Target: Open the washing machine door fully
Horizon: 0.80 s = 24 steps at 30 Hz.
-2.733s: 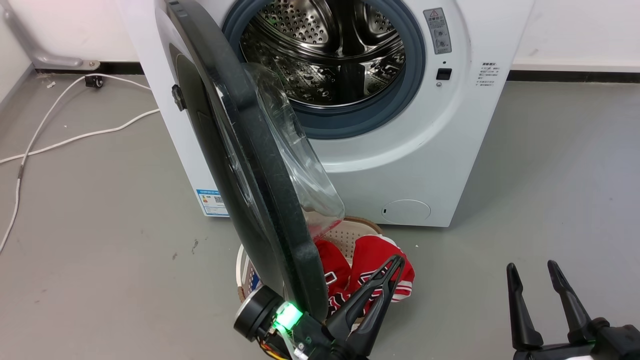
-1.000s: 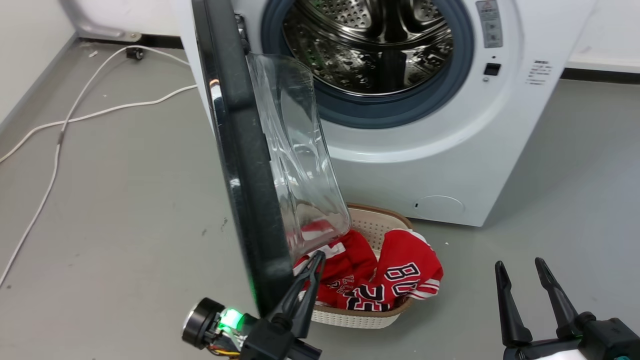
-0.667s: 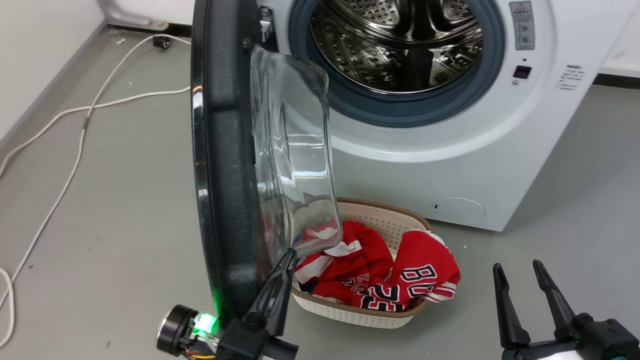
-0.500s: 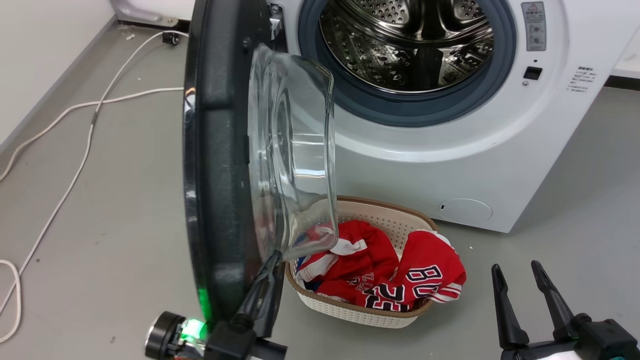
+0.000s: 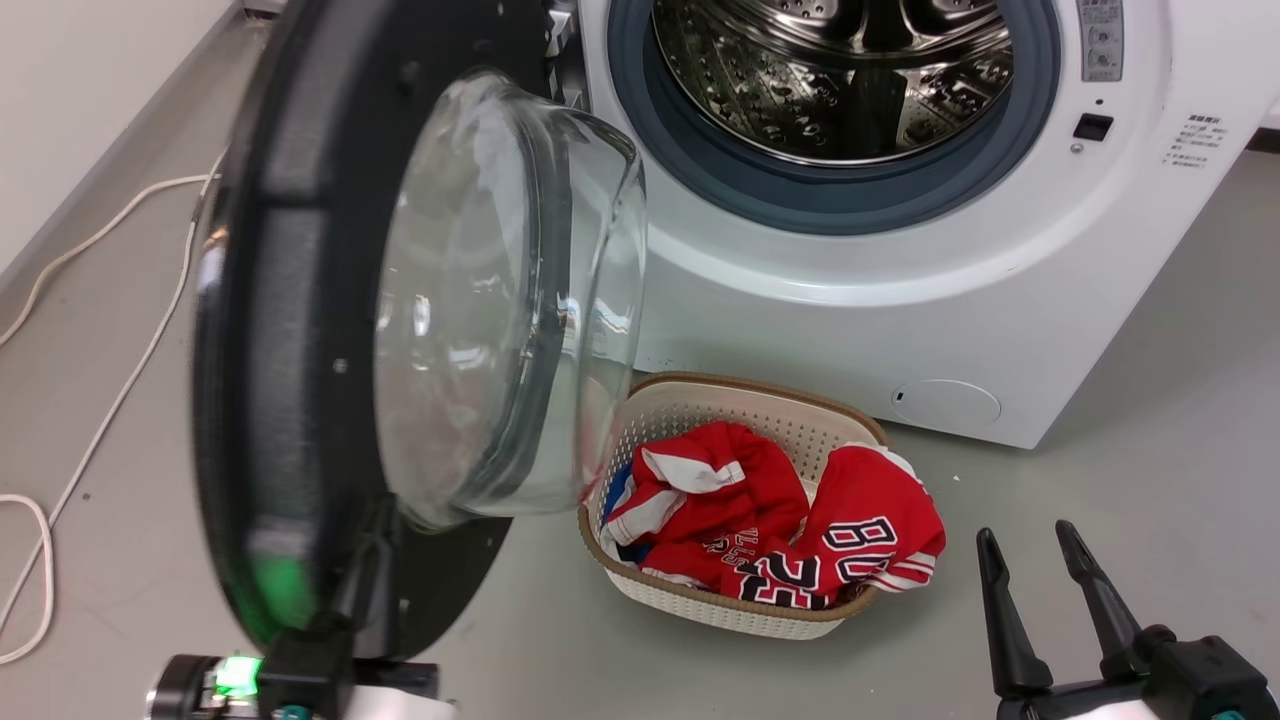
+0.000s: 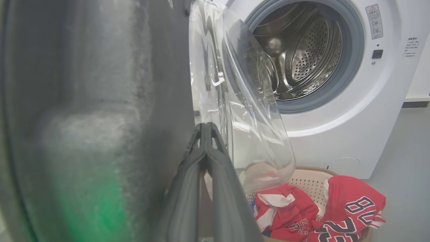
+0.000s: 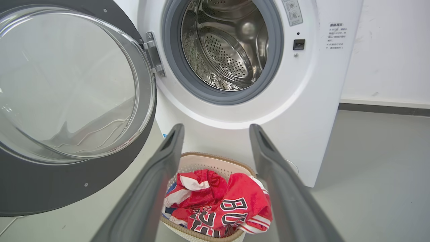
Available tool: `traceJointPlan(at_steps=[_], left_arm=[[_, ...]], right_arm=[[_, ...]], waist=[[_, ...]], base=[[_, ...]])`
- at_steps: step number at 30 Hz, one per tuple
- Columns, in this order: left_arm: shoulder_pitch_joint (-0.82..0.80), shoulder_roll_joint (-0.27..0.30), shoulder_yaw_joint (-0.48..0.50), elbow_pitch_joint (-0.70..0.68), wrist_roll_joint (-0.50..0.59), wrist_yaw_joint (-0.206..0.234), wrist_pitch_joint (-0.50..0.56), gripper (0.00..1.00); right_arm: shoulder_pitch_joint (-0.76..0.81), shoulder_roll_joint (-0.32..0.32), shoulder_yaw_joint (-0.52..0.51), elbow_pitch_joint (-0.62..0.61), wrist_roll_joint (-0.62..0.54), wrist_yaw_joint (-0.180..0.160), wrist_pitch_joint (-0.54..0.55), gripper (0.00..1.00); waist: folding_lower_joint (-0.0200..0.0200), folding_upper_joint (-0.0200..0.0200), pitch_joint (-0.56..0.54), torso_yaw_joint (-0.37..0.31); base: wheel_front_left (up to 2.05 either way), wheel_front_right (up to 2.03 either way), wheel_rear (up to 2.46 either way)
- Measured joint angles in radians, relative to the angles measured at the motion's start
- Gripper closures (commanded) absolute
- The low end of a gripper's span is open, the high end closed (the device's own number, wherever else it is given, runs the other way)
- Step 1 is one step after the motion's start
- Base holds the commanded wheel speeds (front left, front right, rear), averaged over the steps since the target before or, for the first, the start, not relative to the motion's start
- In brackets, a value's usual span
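The left hand (image 6: 205,127) has its two dark fingers (image 6: 184,195) pressed together with nothing caught between them. They lie flat against the inner black ring of the washing machine door (image 6: 100,101), with the tips at the foot of its glass bowl (image 6: 248,111). In the head view this hand (image 5: 372,545) shows blurred at the door's lower edge, and a green light (image 5: 235,675) glows on its wrist.

The right hand (image 5: 1025,532) hovers low at the right, well apart from the door. Its fingers are spread wide and hold nothing; from its own wrist (image 7: 216,127) they frame the basket below.

The door (image 5: 290,300) stands swung far out from the washing machine (image 5: 850,320), hung on a metal hinge (image 7: 154,55) at the left of the opening. Its inner face and bulging bowl (image 5: 480,300) are turned toward the robot. The opening is uncovered, showing the perforated steel drum (image 5: 840,80) inside its grey gasket (image 5: 790,205).

A cream basket (image 5: 700,385) sits on the grey floor (image 5: 1150,400) just in front of the machine, partly under the door's bowl. It holds crumpled red jerseys (image 5: 850,540) with dark lettering.
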Motion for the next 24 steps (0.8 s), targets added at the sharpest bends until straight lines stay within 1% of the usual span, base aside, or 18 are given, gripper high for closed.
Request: traceJointPlan(at_steps=[4,9,16,24], left_arm=[[0.0,0.002,0.055,0.019,-0.016,0.008,0.0,1.0],[-0.011,0.0,0.124,0.053,-0.039,0.006,0.0,1.0],[-0.053,-0.02,0.214,0.089,-0.053,0.002,0.0,1.0],[-0.111,-0.025,0.351,0.123,-0.066,-0.003,0.001,1.0]], right_arm=[[-0.007,0.0,0.0,0.0,-0.003,0.0,0.0,0.0],[-0.013,0.0,0.001,0.0,-0.009,0.0,0.0,0.0],[-0.032,0.0,-0.001,-0.001,-0.018,0.0,0.0,0.0],[-0.056,0.0,-0.005,-0.002,-0.034,0.0,0.0,0.0]], waist=[[0.0,0.0,0.012,0.0],[0.0,0.0,0.032,-0.003],[0.0,0.0,0.068,-0.007],[0.0001,0.0,0.106,-0.02]], base=[[0.0,0.0,0.0],[0.0,0.0,0.0],[0.0,0.0,0.0],[0.0,0.0,0.0]])
